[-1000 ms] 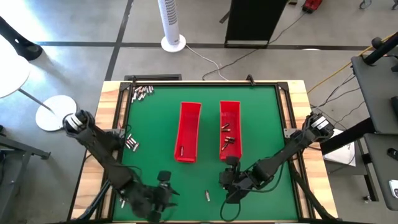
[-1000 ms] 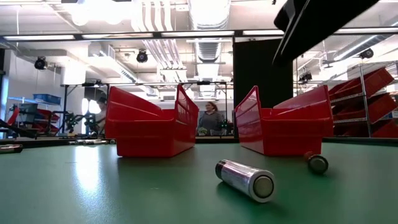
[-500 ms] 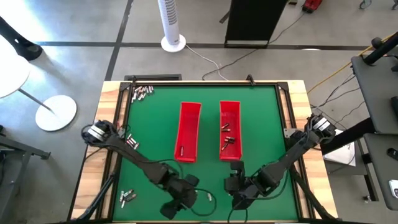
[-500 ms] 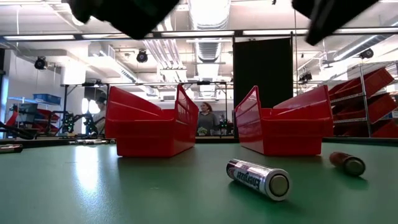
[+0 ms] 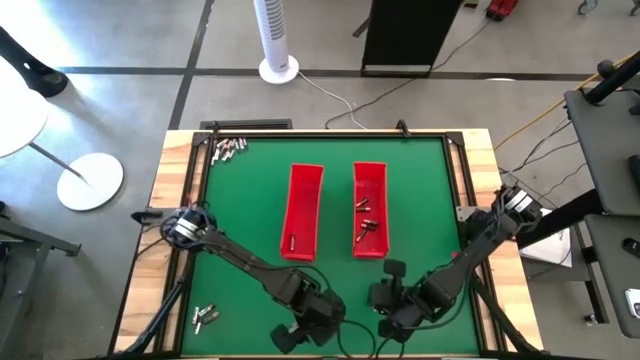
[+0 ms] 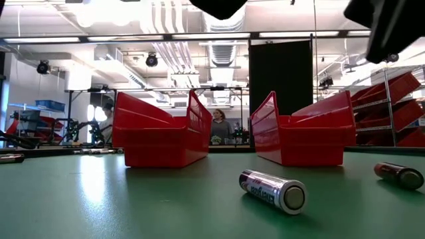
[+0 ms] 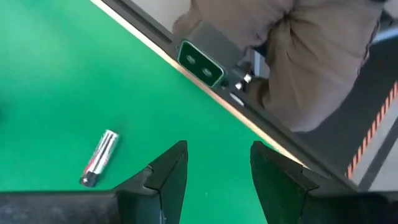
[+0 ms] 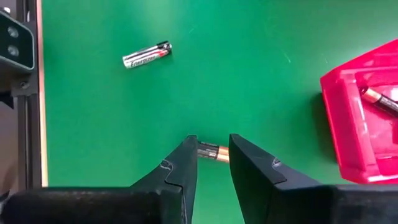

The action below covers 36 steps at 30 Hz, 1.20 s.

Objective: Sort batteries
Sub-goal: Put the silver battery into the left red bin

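One silver battery [image 7: 99,158] with a red end lies flat on the green mat, just ahead of the left gripper [image 7: 214,163]. A copper-and-black battery [image 8: 213,152] lies between the right gripper [image 8: 213,163] fingers, apparently unheld.

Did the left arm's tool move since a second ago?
Yes. In the high view, the left tool has swept rightward along the near edge, ending below the left red tray.

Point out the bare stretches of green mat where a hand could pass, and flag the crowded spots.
Free: the mat between the left red tray and the left edge, and between the right red tray and the right edge. The gap between the trays is narrow. Crowded: the near edge, with left gripper, right gripper and loose batteries.
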Tool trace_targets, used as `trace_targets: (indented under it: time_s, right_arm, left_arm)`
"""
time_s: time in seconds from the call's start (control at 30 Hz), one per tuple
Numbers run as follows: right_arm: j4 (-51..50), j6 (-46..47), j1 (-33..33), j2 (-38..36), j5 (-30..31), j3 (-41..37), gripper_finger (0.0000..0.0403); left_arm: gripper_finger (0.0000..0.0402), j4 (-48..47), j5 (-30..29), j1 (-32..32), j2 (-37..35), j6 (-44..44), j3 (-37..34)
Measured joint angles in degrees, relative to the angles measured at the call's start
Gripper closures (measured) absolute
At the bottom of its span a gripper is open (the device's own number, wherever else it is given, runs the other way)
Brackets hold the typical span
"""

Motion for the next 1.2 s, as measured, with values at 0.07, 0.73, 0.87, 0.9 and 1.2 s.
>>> trace_targets:
  time_s: [0.07,0.73,0.87,0.9,1.2]
  right_arm:
    - [-0.23,0.48,0.48,0.00,0.31,-0.02,0.0326]
    - [-4.06,4.88,1.69,0.00,1.41,-0.04,0.0313]
    - [-8.03,8.81,2.05,0.00,1.44,-0.09,0.0313]
    - [-8.83,9.74,2.08,0.00,1.46,-0.09,0.0314]
    - [-16.46,19.15,4.18,0.00,1.41,-0.09,0.0335]
  left_arm:
    - [0.0247,-1.54,-0.02,0.43,0.90,1.89,1.72]
    - [0.0247,10.05,-7.23,5.19,1.71,18.08,-6.10]
    - [0.0247,13.64,-7.22,5.33,1.71,19.69,-7.57]
    - [0.0247,13.99,-7.22,5.46,1.84,19.78,-7.69]
    - [0.0247,16.04,-6.27,5.78,5.94,20.25,-7.29]
